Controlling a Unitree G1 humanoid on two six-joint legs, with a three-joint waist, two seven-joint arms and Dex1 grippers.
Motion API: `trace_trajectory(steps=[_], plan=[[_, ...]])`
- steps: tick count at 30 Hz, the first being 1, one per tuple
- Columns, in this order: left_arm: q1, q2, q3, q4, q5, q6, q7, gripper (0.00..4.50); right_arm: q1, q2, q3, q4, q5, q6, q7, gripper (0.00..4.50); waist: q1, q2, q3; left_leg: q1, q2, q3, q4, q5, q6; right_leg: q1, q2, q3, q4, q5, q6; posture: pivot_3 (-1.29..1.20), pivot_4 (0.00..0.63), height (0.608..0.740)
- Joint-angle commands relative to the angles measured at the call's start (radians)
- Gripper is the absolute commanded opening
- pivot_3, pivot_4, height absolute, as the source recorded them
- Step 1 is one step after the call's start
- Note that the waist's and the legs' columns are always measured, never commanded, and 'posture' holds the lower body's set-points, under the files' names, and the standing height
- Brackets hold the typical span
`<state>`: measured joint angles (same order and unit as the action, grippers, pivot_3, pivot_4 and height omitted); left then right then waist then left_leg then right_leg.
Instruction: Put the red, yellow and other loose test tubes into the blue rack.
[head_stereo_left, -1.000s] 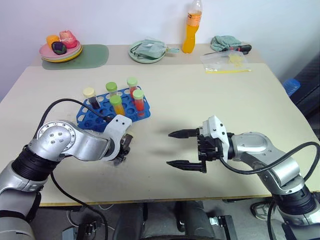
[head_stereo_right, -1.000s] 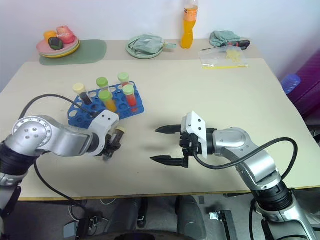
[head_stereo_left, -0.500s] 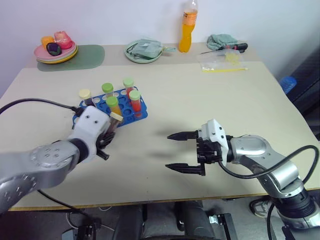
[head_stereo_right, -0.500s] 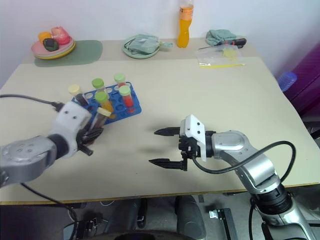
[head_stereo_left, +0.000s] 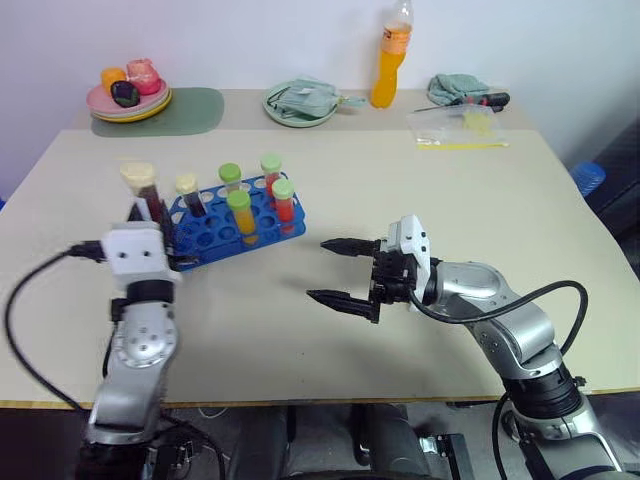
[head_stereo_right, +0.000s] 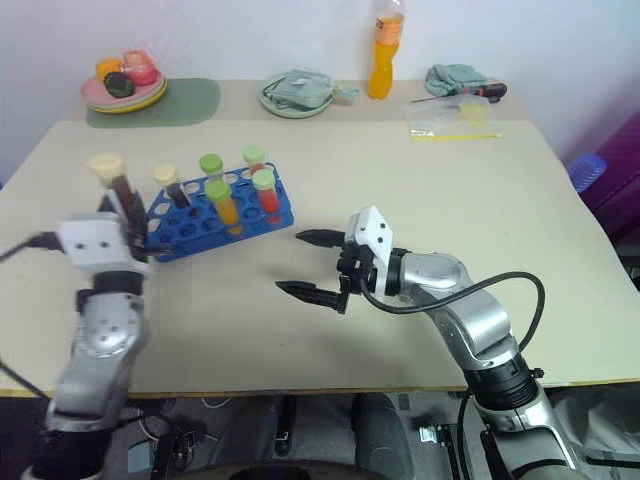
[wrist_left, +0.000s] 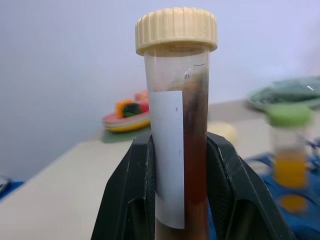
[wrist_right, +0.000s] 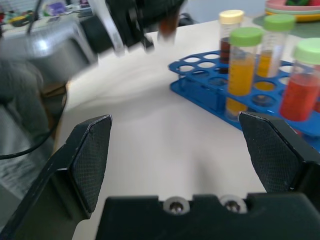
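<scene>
Now a dark-filled test tube (wrist_left: 181, 135) with a cream cap is held upright by the left gripper (head_stereo_left: 150, 225), whose two black fingers (wrist_left: 131, 195) are clamped on its lower body. Its long axis is seen running close to vertical, cap up and base down, just beside the near-left end of the blue rack (head_stereo_left: 210, 228) and above table level. The carrying step is judged to be in hand: the tube is lifted but not yet seated. Next, an empty hole must be lined up under the base and the tube lowered straight. Five tubes are already stood in the rack. The right gripper (head_stereo_left: 333, 270) is held wide open and empty over the table (head_stereo_left: 420, 190), well apart from the rack.
</scene>
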<state>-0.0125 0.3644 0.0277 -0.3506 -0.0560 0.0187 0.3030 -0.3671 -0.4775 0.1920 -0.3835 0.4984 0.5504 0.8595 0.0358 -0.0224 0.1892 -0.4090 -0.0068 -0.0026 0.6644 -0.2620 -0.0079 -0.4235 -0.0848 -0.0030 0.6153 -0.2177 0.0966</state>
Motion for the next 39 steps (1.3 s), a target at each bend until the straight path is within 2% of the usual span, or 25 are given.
trace_trajectory(steps=[1, 8, 19, 39], plan=[[-0.039, -0.044, -0.006, 0.073, 0.049, -0.125, -0.044, 0.78, -0.005, 0.016, -0.006, -0.017, 0.001, -0.017, -0.011, 4.50, 0.001, 0.000, 0.000, 0.000, 0.001, 0.000, 0.000, 0.000, 0.000, 0.000, 0.001, 0.000, 0.000, 0.000, 0.000, 0.00, 0.150, 0.740], [-0.064, -0.095, 0.009, 0.229, 0.072, -0.252, -0.130, 0.78, 0.007, 0.014, -0.017, -0.046, 0.008, 0.002, -0.034, 4.50, 0.000, 0.000, 0.000, 0.000, 0.002, 0.000, 0.000, 0.000, 0.000, 0.000, 0.003, 0.000, 0.001, 0.001, 0.003, 0.00, 0.150, 0.740], [-0.154, -0.142, 0.034, 0.385, 0.090, -0.321, -0.169, 0.78, 0.019, 0.012, -0.021, -0.071, 0.019, 0.023, -0.049, 4.50, 0.001, 0.000, 0.000, 0.001, 0.002, 0.000, 0.001, 0.000, 0.000, 0.000, 0.003, -0.001, 0.001, 0.002, 0.003, 0.00, 0.150, 0.740], [-0.130, -0.214, 0.063, 0.427, 0.094, -0.368, -0.210, 0.78, 0.029, 0.015, -0.019, -0.083, 0.026, 0.024, -0.054, 4.50, 0.002, 0.000, 0.000, 0.001, 0.002, 0.000, 0.001, 0.000, 0.000, 0.001, 0.003, -0.001, 0.001, 0.002, 0.004, 0.00, 0.150, 0.740]])
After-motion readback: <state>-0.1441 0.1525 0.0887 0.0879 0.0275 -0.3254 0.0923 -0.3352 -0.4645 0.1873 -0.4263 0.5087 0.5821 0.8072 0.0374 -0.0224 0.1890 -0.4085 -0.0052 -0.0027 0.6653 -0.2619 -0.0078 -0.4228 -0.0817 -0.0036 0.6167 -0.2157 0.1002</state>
